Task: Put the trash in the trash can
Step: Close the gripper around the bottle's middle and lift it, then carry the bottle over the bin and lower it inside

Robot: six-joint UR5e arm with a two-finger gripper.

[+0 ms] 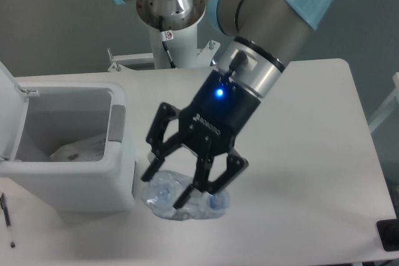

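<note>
The clear crinkled water bottle [198, 207] with a blue cap is held in the air above the white table, just right of the trash can. My gripper [165, 190] is tilted, its fingers straddling the bottle's left part well above the table. It holds the bottle. The white trash can [75, 182] stands at the left with its lid [9, 113] hinged open and a grey panel [117, 123] on its rim. A crumpled whitish wrapper [78, 149] lies inside the can.
A pen [7, 219] lies at the table's front left edge. A dark object [388, 235] sits at the front right corner. The arm's white base [171, 35] stands at the back of the table.
</note>
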